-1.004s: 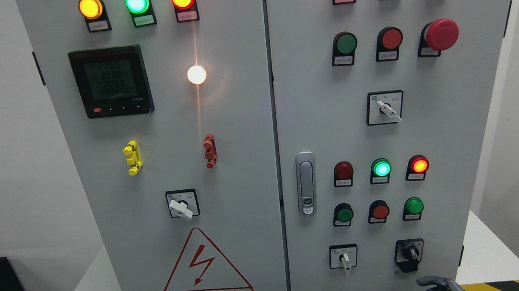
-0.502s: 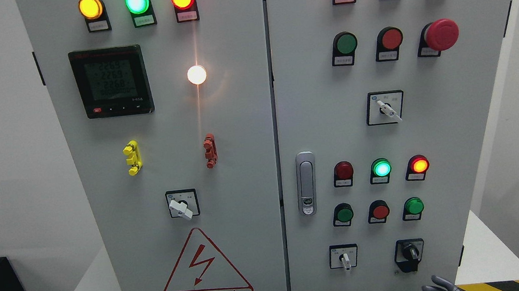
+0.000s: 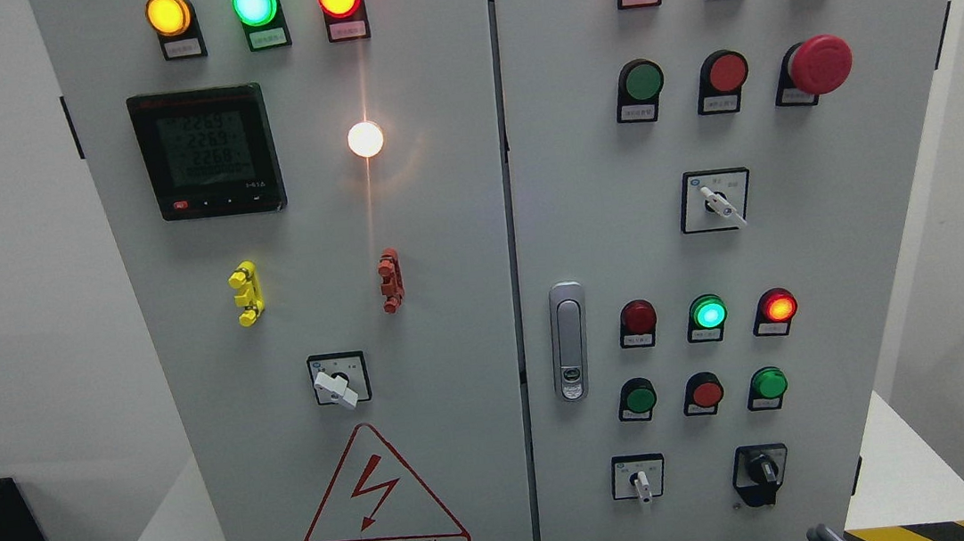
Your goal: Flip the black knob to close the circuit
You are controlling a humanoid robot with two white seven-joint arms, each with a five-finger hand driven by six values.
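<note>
Jutting from the smooth grey cabinet door (image 3: 805,272), ridged black knob (image 3: 762,467); robot hand (image 3: 824,539) grip indiscernible.

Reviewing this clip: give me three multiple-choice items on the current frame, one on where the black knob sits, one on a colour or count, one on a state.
1. Where on the cabinet is the black knob?
A. Top left of the left door
B. Bottom right of the right door
C. Beside the meter

2. What colour is the big mushroom button?
A. Red
B. Yellow
C. Blue

3. In the row of three round lamps on the right door just right of the door handle, what is the state of the left lamp?
A. Lit green
B. Flashing white
C. Dark, unlit

Answers:
1 B: it sits low on the right door, right of a white selector switch.
2 A: its cap is plainly red.
3 C: it looks dull red, while the green lamp and the right lamp glow.
</note>
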